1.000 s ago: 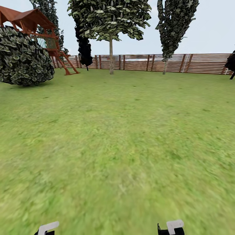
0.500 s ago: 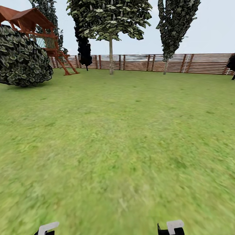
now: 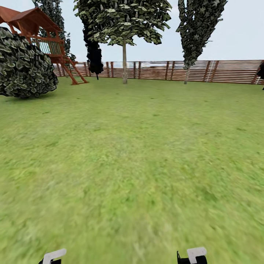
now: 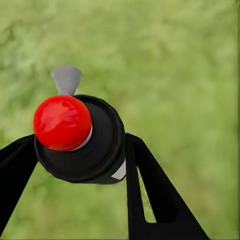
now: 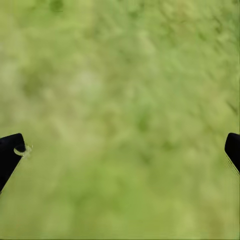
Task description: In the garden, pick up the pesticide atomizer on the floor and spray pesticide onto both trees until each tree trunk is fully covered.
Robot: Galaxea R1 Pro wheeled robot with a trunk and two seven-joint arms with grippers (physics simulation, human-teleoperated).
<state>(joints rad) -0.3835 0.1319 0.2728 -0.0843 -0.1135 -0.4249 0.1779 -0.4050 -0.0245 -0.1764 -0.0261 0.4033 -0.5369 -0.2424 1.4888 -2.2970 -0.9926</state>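
Note:
In the left wrist view my left gripper [image 4: 80, 152] is shut on the pesticide atomizer [image 4: 87, 150], a black round body with a red ball top [image 4: 62, 122] and a grey nozzle [image 4: 66, 79], held over grass. My right gripper [image 5: 121, 150] is open over bare lawn, with nothing between its black fingertips [image 5: 10, 152]. Far ahead in the head view, a tree with a pale bare trunk [image 3: 124, 64] and a leafy crown stands before the fence. A taller narrow tree [image 3: 198, 33] rises to its right.
Green lawn [image 3: 132, 165] stretches to a brown slat fence [image 3: 220, 71]. A big round bush [image 3: 24, 68] and a red playset [image 3: 55, 47] stand at the far left, with a near-black conifer [image 3: 94, 55] beside them. Parts of both arms [image 3: 54, 255] [image 3: 196, 253] show at the bottom edge.
The whole head view has shifted slightly: the bush slid left and the fence's right end slid right, so the camera has moved. Both arms keep their places in the view.

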